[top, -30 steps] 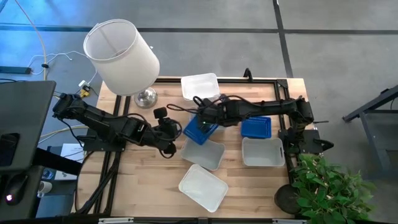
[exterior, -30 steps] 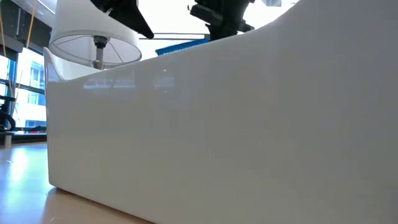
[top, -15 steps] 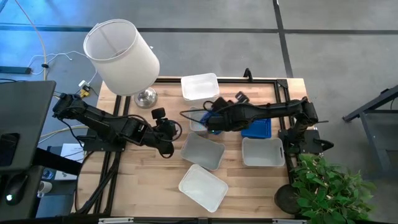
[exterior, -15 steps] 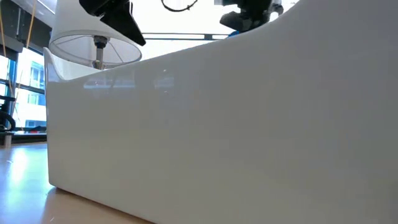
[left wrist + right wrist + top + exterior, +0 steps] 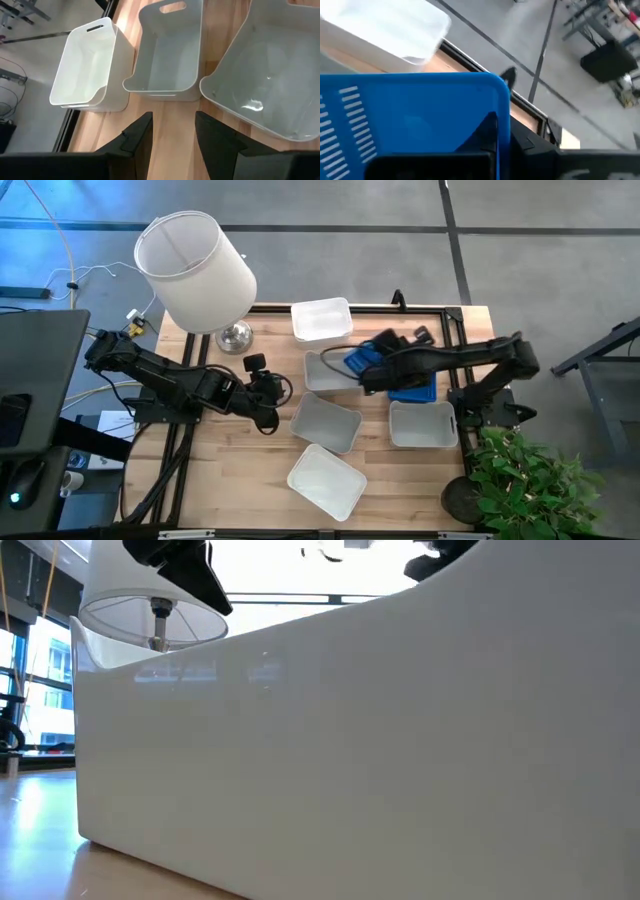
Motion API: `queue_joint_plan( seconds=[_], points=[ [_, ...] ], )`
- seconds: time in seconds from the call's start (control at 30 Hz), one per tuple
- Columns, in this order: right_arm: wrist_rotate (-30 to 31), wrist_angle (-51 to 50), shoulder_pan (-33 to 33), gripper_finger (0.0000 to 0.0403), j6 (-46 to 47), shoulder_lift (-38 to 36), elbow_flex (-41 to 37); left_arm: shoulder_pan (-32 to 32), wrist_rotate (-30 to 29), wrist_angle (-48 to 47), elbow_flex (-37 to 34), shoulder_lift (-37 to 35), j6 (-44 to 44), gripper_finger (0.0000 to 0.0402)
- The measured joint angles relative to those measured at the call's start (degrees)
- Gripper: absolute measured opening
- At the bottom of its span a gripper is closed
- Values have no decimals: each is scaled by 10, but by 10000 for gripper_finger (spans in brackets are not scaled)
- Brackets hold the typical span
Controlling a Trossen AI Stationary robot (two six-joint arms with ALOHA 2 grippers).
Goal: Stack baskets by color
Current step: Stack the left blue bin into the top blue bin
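Observation:
A blue basket (image 5: 358, 360) with slotted sides hangs tilted above the table's middle. My right gripper (image 5: 370, 375) is shut on it, and it fills the right wrist view as a blue basket (image 5: 410, 115). Just to its right a second blue basket (image 5: 415, 388) rests on its base on the table. White baskets lie at the far edge (image 5: 322, 320), in the middle (image 5: 322, 372), nearer (image 5: 325, 423), at the front (image 5: 325, 480) and on the right (image 5: 422, 425). My left gripper (image 5: 172, 135) hovers open at the centre left (image 5: 275, 395), touching nothing. My right gripper holds the blue basket by its wall near a rounded corner (image 5: 500, 107). One finger (image 5: 487, 132) lies against the slotted wall; the other shows past the wall's edge. The fingers come slanting down from the table's right. The basket is lifted clear and tilted.
A large white lampshade on a metal foot (image 5: 195, 270) stands at the far left corner. A white basket wall (image 5: 350, 760) fills the low view. A potted plant (image 5: 530, 480) stands off the near right corner. Bare wood shows at the near left.
My right gripper has carried the blue basket up off the middle white basket and toward the table's right edge, turning its wrist as it went. The white basket under it now shows, and the blue one hangs beside the second blue basket.

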Motion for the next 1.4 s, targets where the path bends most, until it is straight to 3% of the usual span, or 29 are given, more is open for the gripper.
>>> queue_joint_plan(
  seconds=[0.3, 0.67, 0.93, 1.4],
  points=[
    [-59, 19, 0, 0, 203, -201, -201, 0, 0, 0, 0, 0, 0, 133],
    [-202, 89, 0, 0, 327, -403, -365, 1, 0, 0, 0, 0, 10, 133],
    [-263, 141, 0, 0, 383, -459, -451, 1, 0, -1, 0, 0, 21, 133],
    [-307, 144, -39, 0, 383, -456, -446, 1, 0, -1, 0, 0, 35, 133]
  ],
)
